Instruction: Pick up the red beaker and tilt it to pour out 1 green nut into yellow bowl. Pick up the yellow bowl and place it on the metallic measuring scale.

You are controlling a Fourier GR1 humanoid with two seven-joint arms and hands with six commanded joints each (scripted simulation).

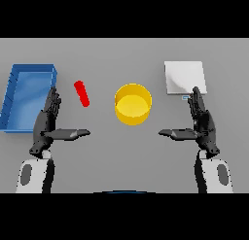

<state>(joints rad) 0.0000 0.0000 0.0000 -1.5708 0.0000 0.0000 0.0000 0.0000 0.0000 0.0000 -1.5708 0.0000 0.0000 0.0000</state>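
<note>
Both robot hands open, flanking yellow bowl.

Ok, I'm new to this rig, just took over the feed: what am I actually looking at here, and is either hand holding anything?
This is the head view, looking down at a grey table. The two dark shapes are the robot's hands: left hand and right hand, both open with straight fingers, holding nothing. On the table: a blue tray at far left, the red beaker beside it, the yellow bowl in the middle, and the metallic measuring scale at upper right. Nothing has been picked up yet.
</note>
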